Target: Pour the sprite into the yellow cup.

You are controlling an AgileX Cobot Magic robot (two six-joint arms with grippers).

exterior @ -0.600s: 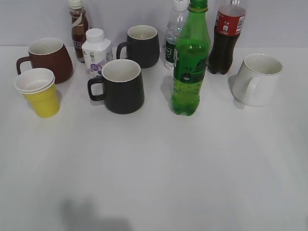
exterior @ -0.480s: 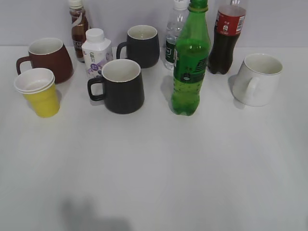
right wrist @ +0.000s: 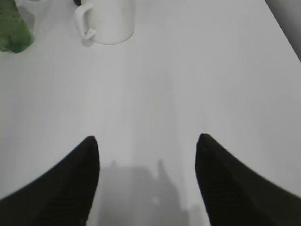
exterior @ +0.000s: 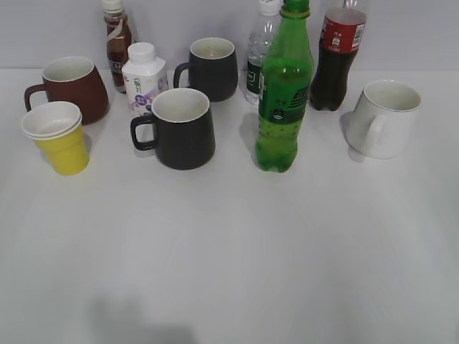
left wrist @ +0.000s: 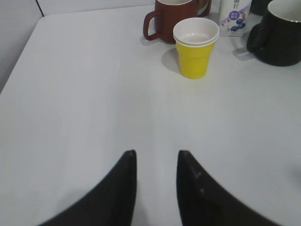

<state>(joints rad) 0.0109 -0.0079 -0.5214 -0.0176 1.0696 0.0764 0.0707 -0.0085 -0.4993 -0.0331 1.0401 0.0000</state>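
Observation:
The sprite [exterior: 284,93], a tall green bottle with a green cap, stands upright right of the middle of the white table; its base shows at the top left of the right wrist view [right wrist: 13,28]. The yellow cup [exterior: 63,140] stands at the left, in front of a dark red mug [exterior: 72,87]; it also shows in the left wrist view [left wrist: 194,52]. My left gripper [left wrist: 156,155] is open and empty, well short of the cup. My right gripper [right wrist: 146,140] is open wide and empty over bare table. Neither gripper shows in the exterior view.
Two black mugs [exterior: 183,129] [exterior: 211,68] stand between cup and sprite. A white carton [exterior: 143,77], a brown bottle [exterior: 117,43], a clear water bottle [exterior: 259,54] and a cola bottle [exterior: 337,54] stand behind. A white mug [exterior: 384,118] is at the right. The table edge [left wrist: 28,42] runs at the left.

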